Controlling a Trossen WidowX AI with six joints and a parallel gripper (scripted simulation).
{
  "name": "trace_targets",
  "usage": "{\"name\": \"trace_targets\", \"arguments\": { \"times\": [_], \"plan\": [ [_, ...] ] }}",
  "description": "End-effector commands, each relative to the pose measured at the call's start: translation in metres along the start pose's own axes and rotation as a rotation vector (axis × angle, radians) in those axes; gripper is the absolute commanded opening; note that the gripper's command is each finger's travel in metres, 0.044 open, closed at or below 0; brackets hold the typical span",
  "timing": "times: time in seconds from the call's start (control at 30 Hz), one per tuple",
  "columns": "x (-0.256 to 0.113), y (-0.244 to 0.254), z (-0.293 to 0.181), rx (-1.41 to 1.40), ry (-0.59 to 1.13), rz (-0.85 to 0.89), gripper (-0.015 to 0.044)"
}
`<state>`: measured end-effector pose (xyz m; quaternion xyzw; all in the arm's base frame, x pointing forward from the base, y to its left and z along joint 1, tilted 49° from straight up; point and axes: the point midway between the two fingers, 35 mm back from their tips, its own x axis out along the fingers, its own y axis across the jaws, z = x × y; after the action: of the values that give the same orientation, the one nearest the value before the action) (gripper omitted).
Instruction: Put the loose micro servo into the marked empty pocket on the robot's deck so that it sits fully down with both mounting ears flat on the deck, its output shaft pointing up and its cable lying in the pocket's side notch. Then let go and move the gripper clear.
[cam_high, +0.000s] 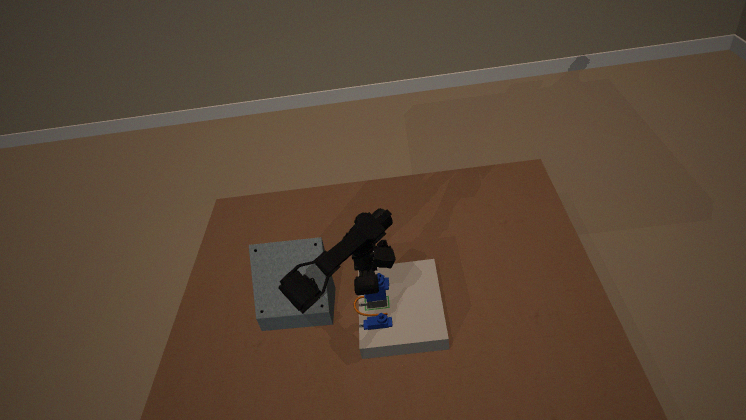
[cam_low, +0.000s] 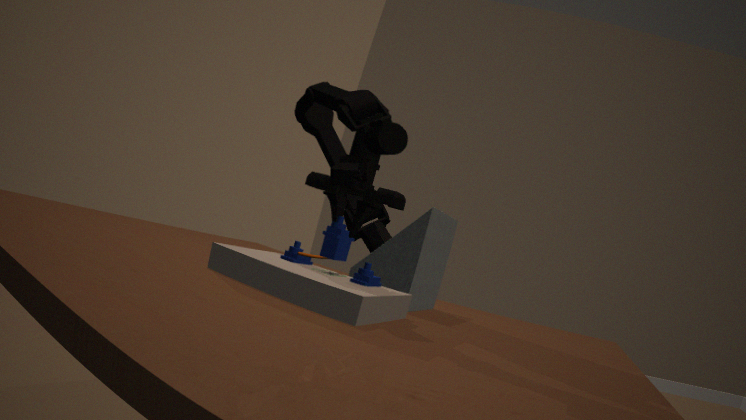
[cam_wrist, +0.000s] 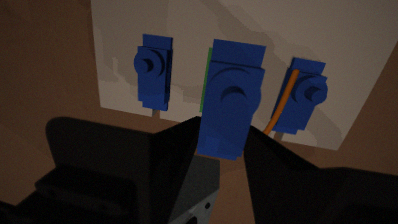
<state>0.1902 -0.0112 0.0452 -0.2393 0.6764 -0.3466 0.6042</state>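
My gripper (cam_wrist: 222, 127) is shut on the loose blue micro servo (cam_high: 374, 294) (cam_low: 336, 246) (cam_wrist: 232, 102). The servo is held above the white deck (cam_high: 417, 313) (cam_low: 281, 286), roughly over the marked pocket, with its output shaft up. The pocket's green outline (cam_high: 388, 302) (cam_low: 329, 272) (cam_wrist: 205, 82) is partly hidden by the servo in the wrist view. In the exterior view a gap shows between servo and deck. The orange cable (cam_high: 355, 305) (cam_low: 311, 255) (cam_wrist: 285, 100) curves out sideways and doubles back; in the wrist view it crosses in front of a seated servo. Whether it touches the side notch I cannot tell.
Two seated blue servos flank the pocket: one (cam_high: 377, 322) (cam_low: 366, 276) and another (cam_low: 296, 254), both seen in the wrist view. A grey wedge-shaped block (cam_high: 281, 266) (cam_low: 443, 260) (cam_wrist: 200, 185) stands beside the deck, under part of the arm. The brown table (cam_high: 495, 365) surrounds them.
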Motion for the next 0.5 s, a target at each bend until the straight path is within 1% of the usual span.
{"name": "trace_targets", "arguments": {
  "times": [0.0, 0.47],
  "plan": [
    [-0.001, -0.001, -0.004, 0.014, -0.01, 0.007, 0.0],
    [0.018, 0.0, -0.002, 0.015, -0.01, 0.007, 0.0]
  ]
}}
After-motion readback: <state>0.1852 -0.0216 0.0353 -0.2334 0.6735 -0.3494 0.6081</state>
